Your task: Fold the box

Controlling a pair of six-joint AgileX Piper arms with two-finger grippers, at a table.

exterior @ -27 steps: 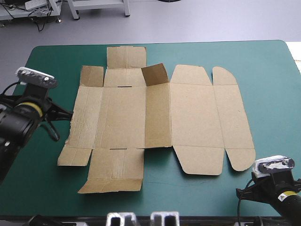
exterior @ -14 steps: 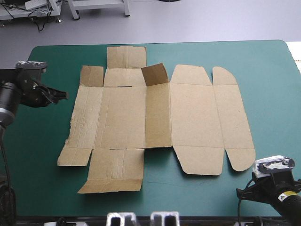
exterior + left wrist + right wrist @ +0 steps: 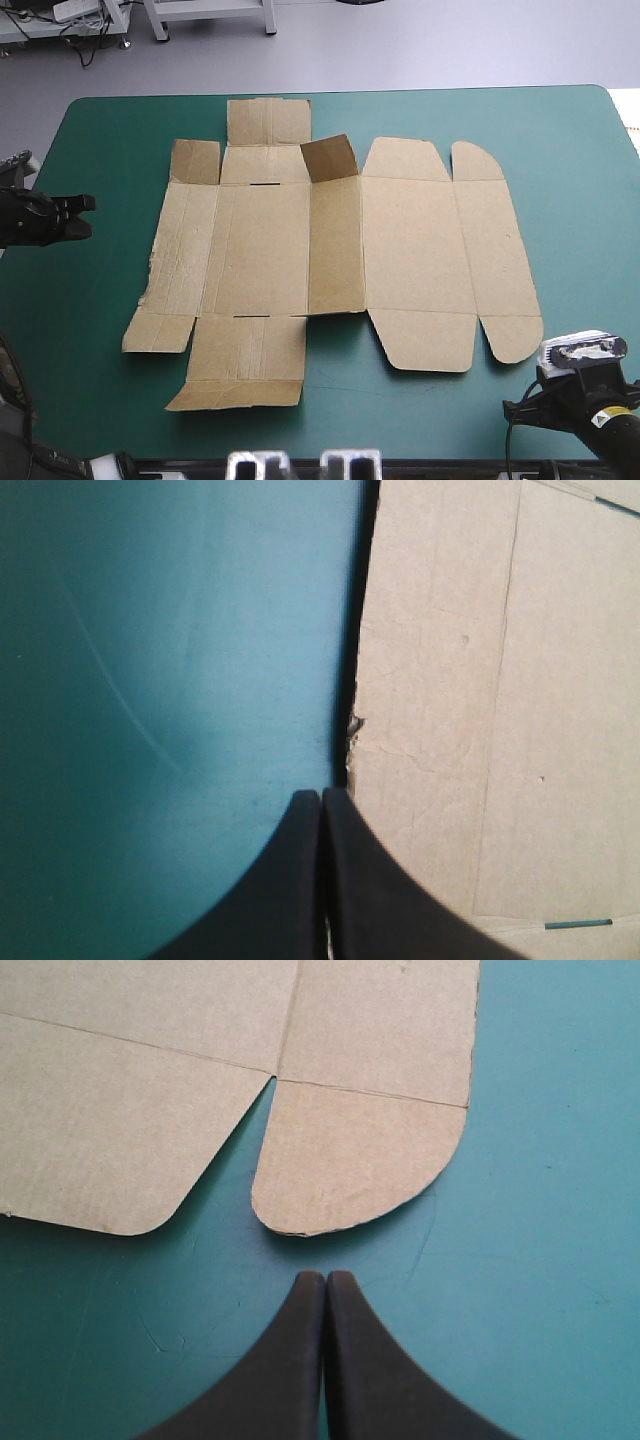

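The brown box (image 3: 330,250) lies flat as a cut sheet on the middle of the teal-green table; only one small flap (image 3: 328,158) near its far side stands up. My left gripper (image 3: 80,216) hovers at the table's left edge, a short way off the box's left side. In the left wrist view its fingers (image 3: 322,795) are shut, with the box's torn left edge (image 3: 352,730) just ahead. My right gripper (image 3: 535,397) is at the near right corner. Its fingers (image 3: 325,1278) are shut, just short of the box's rounded corner flap (image 3: 360,1160).
Bare teal-green cover (image 3: 580,200) surrounds the sheet on the right, left and near sides. The table's near edge runs close behind the right arm.
The left arm has drawn back to the left, from close to the box's left side out to the table's left edge. The right arm and the box have stayed put.
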